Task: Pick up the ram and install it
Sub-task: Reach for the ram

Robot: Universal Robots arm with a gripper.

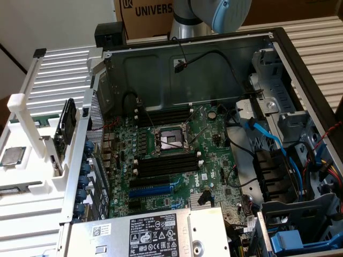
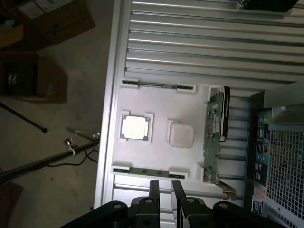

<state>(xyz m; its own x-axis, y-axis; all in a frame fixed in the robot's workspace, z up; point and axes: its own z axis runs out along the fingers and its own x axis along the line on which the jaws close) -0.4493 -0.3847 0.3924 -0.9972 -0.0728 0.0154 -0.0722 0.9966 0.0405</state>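
Two ram sticks lie edge-up in clips on a white tray (image 2: 156, 111): one ram (image 2: 149, 171) on the side nearest my fingers, the other ram (image 2: 156, 86) on the far side. My gripper (image 2: 165, 190) hangs high above the tray, close to the nearer ram in the picture, open with a narrow gap and nothing between its fingers. In the exterior view the tray (image 1: 32, 176) sits at the left of the open computer case, and the black memory slots (image 1: 163, 166) lie on the motherboard beside the processor socket (image 1: 169, 140).
On the tray also sit a processor chip (image 2: 134, 127), a white square block (image 2: 180, 135) and an upright green expansion card (image 2: 216, 137). The case wall (image 1: 88, 155) stands between tray and motherboard. Cables (image 1: 268, 139) and drive bays crowd the case's right side. The arm (image 1: 214, 13) is at the back.
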